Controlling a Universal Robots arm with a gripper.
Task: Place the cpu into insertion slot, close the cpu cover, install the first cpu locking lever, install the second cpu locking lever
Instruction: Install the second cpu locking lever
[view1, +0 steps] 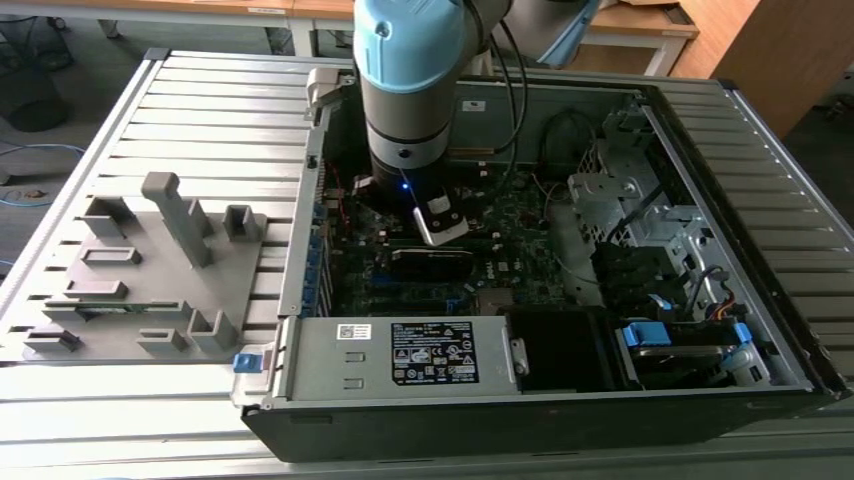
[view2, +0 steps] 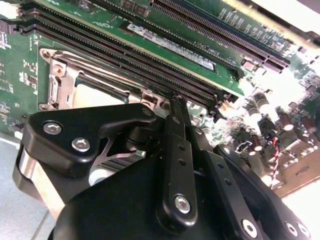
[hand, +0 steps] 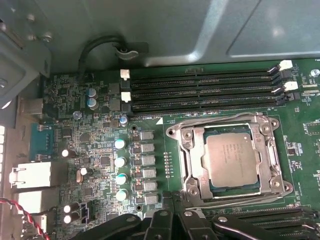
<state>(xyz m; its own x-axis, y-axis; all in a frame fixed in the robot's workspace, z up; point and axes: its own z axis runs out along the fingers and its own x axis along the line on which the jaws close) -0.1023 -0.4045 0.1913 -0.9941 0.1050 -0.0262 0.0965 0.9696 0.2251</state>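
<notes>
Counter (view1: 80, 420) of grey slats carries the scene in the exterior view, and at nine o'clock sits a grey fixture block (view1: 147, 270) with upright pegs and pockets. Moving across, the open computer case (view1: 561, 400) fills the middle and the three o'clock side, its power supply (view1: 400, 355) lying at six o'clock with a white label on top. The arm (view1: 414, 80) drops in from twelve o'clock, straight down over the motherboard (view1: 507, 230), and the hand (view1: 441, 222) hangs low inside the case.

In the first wrist view, capacitors (hand: 120, 160) stand in a column toward nine o'clock, the long black memory slots (hand: 200, 90) run across at twelve, and the insertion slot (hand: 187, 142) sits toward four o'clock. The cpu (hand: 234, 160) is seated flat in it, dull metal top showing through the window of the cpu cover (hand: 270, 150), which lies down around the chip. The hand's black linkages poke in at six o'clock, right beside the socket's near edge.

In the second wrist view the hand's fingers (view2: 172, 140) look drawn together just off the socket rim, gripping nothing that I can see.
</notes>
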